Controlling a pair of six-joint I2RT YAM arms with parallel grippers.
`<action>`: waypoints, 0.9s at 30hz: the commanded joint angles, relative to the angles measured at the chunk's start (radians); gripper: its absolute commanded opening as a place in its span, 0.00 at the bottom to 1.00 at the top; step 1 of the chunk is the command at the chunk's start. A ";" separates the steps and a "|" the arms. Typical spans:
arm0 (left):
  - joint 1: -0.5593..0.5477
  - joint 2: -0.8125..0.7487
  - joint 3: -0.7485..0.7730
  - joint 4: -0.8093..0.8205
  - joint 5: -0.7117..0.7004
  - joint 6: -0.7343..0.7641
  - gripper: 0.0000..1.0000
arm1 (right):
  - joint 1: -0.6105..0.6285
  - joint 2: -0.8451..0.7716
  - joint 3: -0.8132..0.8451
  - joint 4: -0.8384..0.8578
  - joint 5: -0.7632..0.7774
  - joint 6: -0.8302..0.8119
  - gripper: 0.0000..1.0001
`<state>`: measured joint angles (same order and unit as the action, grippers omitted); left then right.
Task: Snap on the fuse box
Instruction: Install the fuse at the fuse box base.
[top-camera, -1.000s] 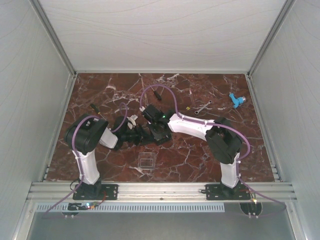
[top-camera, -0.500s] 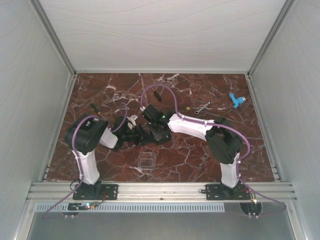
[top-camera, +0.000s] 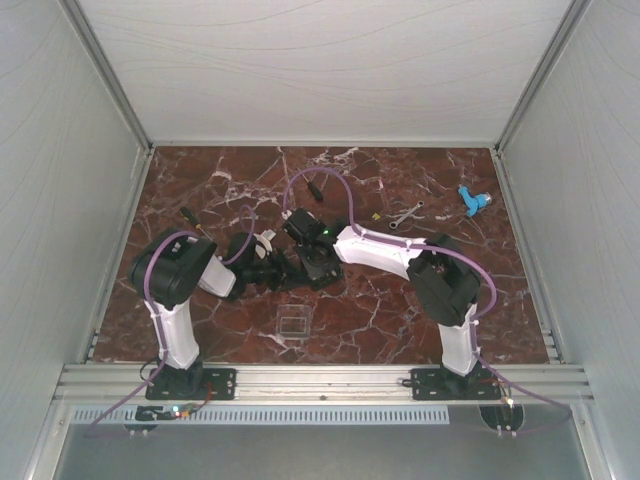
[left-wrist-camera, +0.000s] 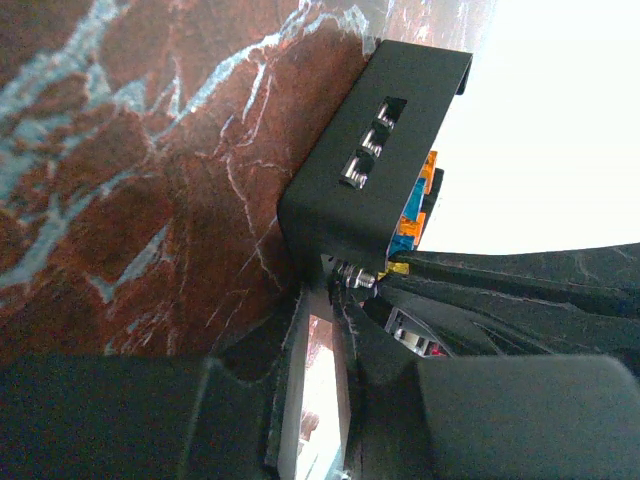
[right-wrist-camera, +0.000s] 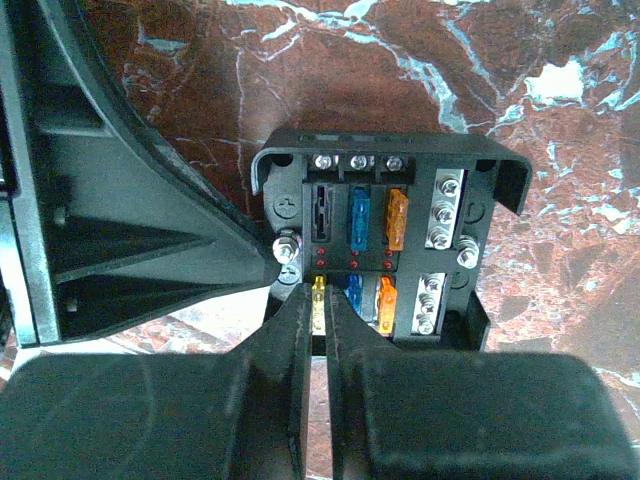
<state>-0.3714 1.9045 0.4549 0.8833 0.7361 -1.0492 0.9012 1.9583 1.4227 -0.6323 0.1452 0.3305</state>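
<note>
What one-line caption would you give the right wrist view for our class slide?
Right end effector pinching a yellow fuse in the lidless fuse box.

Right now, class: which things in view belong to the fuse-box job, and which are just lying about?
Job: fuse box, clear lid (likely), left gripper, right gripper, yellow fuse.
Lying about: wrench, blue part, screwdriver.
</note>
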 joint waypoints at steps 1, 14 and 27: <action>-0.022 0.025 0.013 -0.023 -0.045 0.018 0.14 | 0.010 0.102 -0.021 -0.040 0.035 -0.001 0.00; -0.027 0.020 0.011 -0.023 -0.045 0.018 0.13 | 0.039 -0.048 -0.015 -0.017 0.022 -0.025 0.16; -0.029 0.014 0.010 -0.024 -0.045 0.018 0.13 | 0.038 -0.085 -0.011 -0.027 0.064 -0.010 0.15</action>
<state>-0.3878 1.9045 0.4568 0.8841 0.7296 -1.0504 0.9321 1.9182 1.4147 -0.6506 0.1871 0.3122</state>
